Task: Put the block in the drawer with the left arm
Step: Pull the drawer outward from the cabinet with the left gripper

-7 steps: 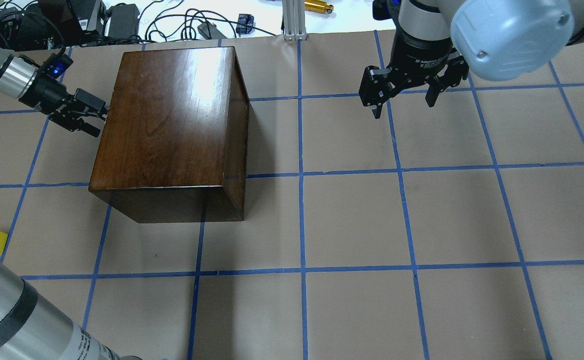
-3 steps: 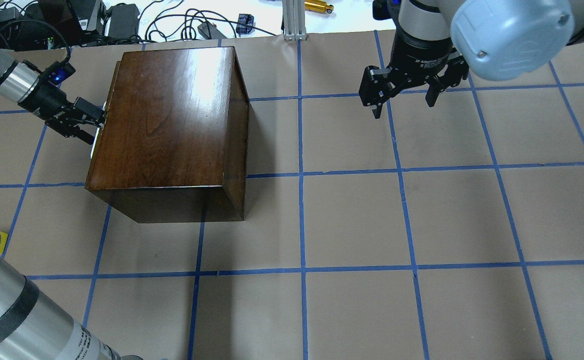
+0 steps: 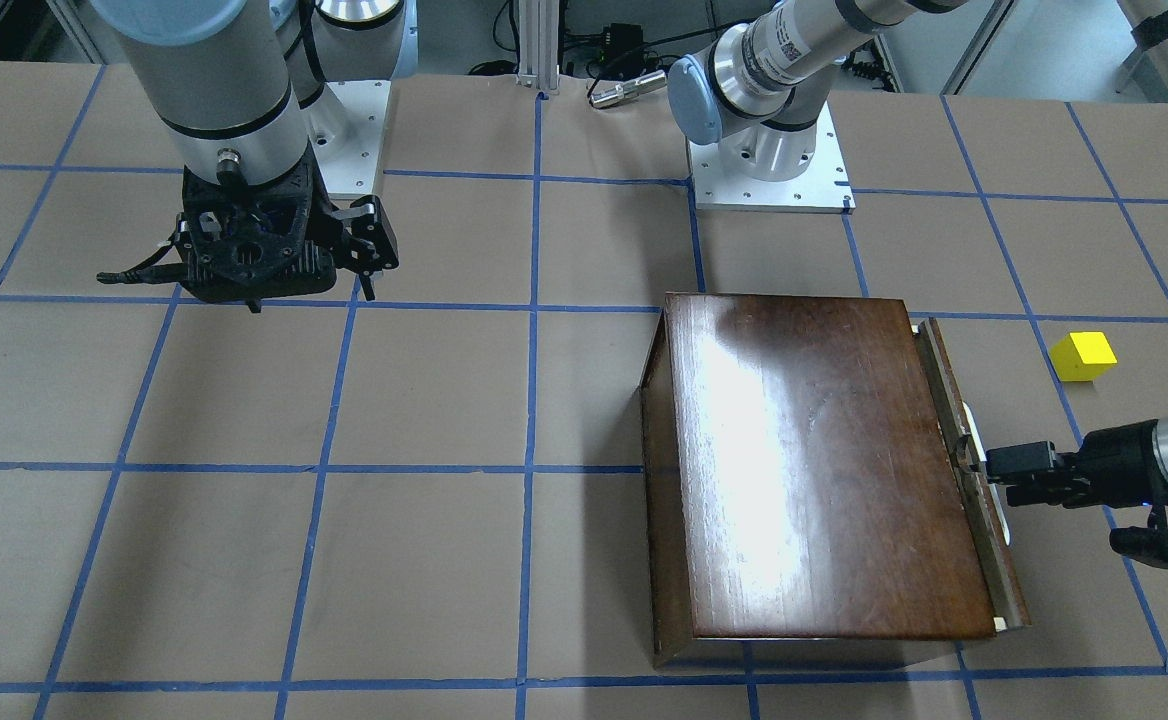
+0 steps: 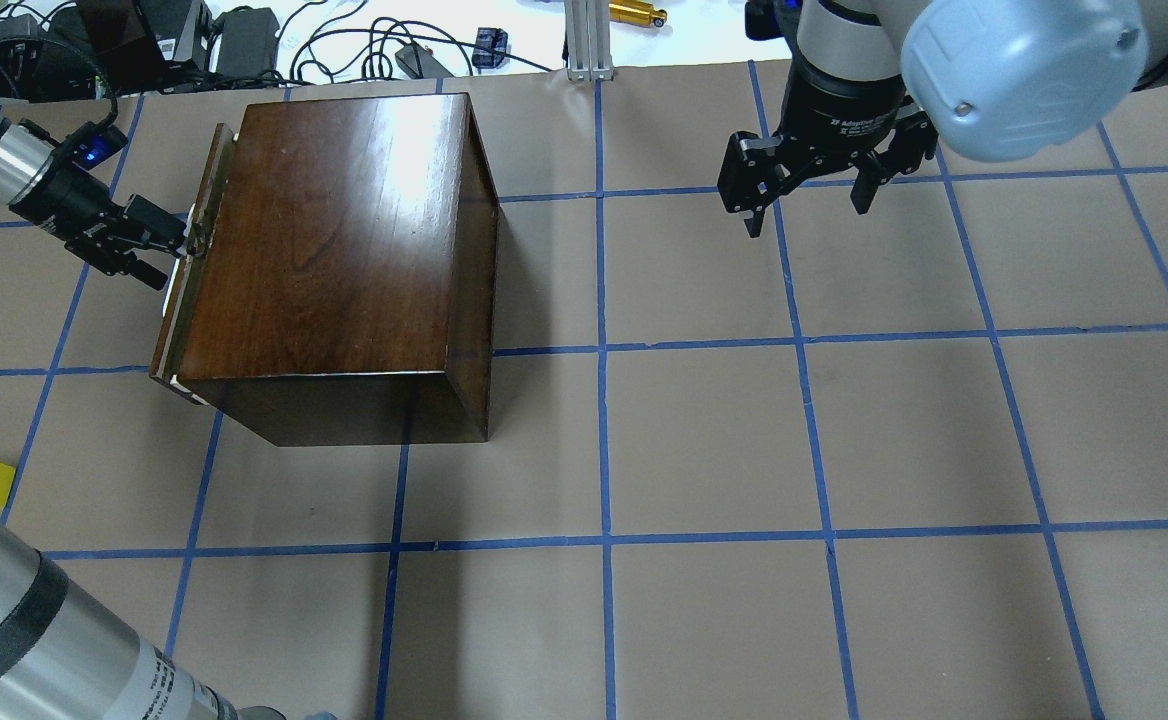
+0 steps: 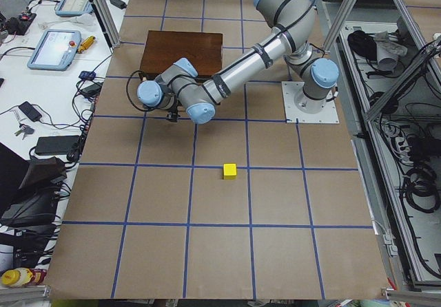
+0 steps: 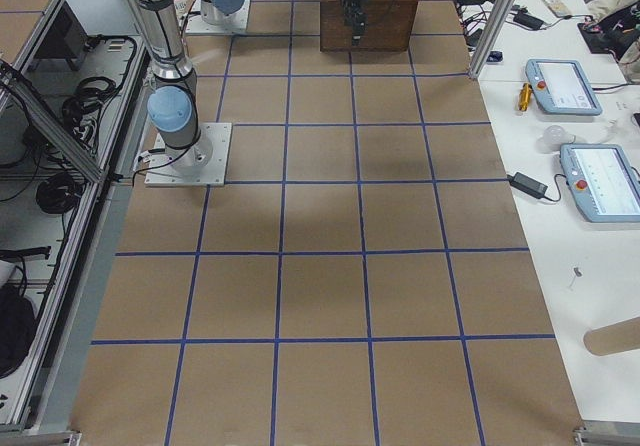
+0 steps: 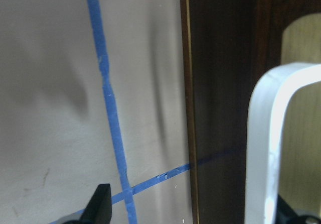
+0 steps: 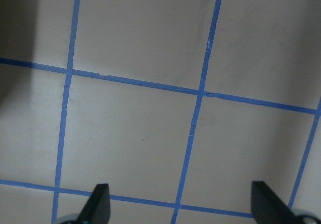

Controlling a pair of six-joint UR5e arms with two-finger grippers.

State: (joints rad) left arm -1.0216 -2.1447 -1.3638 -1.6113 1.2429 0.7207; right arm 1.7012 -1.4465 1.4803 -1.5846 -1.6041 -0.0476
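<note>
One small bright yellow cube block (image 3: 1084,356) is sitting on the brown paper-covered table (image 4: 704,440), well apart from the box on its drawer side. In the overhead view the silver left arm (image 4: 34,630) is hiding all but a yellow sliver of it.

Beyond it, the glossy dark brown wooden box (image 4: 344,240) is standing with its shallow drawer (image 3: 949,400) showing only as a narrow strip: a dark front panel and a pale edge. The box's top is covering the drawer's inside.

The left gripper (image 4: 172,250) is reaching in at the white handle (image 7: 266,133) on that panel, jaws standing apart. Whether a finger is hooking inside the handle is hard to make out.

Farthest off, the right gripper (image 4: 807,215) is hanging above bare table, fingers spread wide and holding nothing.
</note>
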